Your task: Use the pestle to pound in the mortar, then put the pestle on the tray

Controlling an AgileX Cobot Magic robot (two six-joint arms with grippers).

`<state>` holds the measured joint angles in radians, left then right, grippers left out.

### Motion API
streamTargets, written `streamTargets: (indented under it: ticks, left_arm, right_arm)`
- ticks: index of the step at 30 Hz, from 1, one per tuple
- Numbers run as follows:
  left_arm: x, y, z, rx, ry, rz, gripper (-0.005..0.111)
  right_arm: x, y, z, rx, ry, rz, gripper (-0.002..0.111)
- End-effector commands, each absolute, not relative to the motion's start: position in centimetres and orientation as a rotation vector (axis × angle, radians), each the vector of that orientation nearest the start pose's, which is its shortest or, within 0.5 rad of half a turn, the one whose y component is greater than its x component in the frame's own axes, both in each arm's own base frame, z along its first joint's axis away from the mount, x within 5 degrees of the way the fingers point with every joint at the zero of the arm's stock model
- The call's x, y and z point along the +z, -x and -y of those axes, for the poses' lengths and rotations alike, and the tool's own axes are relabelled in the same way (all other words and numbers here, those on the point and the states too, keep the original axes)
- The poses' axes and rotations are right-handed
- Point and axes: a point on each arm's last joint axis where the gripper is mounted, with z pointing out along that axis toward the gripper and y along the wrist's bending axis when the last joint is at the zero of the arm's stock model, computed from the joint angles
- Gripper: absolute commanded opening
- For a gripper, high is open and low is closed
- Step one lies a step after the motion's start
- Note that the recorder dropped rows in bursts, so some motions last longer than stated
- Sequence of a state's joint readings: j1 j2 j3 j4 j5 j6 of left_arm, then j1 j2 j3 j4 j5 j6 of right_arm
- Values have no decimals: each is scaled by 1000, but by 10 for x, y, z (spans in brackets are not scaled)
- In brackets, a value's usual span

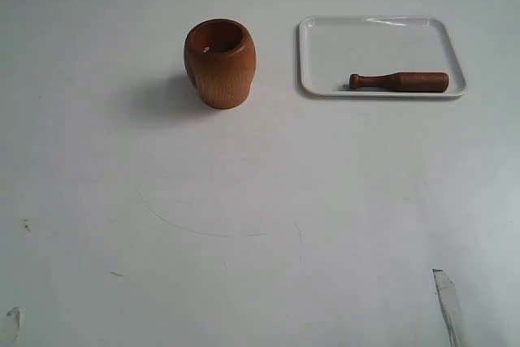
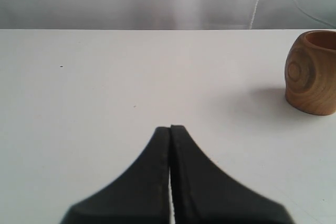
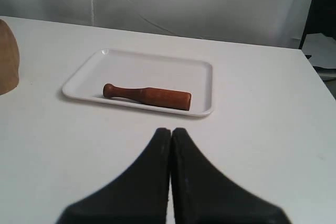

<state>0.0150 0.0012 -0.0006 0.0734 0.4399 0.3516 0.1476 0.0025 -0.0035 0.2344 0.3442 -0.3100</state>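
The orange-brown mortar (image 1: 219,62) stands upright on the white table, left of the tray; it also shows at the edge of the left wrist view as the mortar (image 2: 312,73). The white tray (image 1: 382,38) holds the reddish-brown pestle (image 1: 399,81), which lies on its side along the near rim, knob toward the mortar. In the right wrist view the pestle (image 3: 147,96) rests on the tray (image 3: 152,66). My left gripper (image 2: 170,128) is shut on nothing, well away from the mortar. My right gripper (image 3: 171,130) is shut on nothing, short of the tray.
The white table (image 1: 260,217) carries a faint curved scratch mark in front. A sliver of the mortar (image 3: 8,56) shows at the edge of the right wrist view. No part of the arms shows in the exterior view. A grey wall lies beyond the table's far edge.
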Motion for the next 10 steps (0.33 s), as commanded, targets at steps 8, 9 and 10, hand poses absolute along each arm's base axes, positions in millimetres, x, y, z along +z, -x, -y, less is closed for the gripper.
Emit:
streamTargets:
  ticks: [8, 9, 10]
  left_arm:
    - [174, -51, -3, 302, -361, -1897, 0]
    - [174, -51, -3, 302, -361, -1897, 0]
    - [174, -51, -3, 302, -361, -1897, 0]
  right_arm:
    - [183, -52, -15, 114, 270, -1803, 0]
    - [183, -52, -15, 114, 270, -1803, 0]
    - [183, -52, -15, 114, 270, -1803, 0]
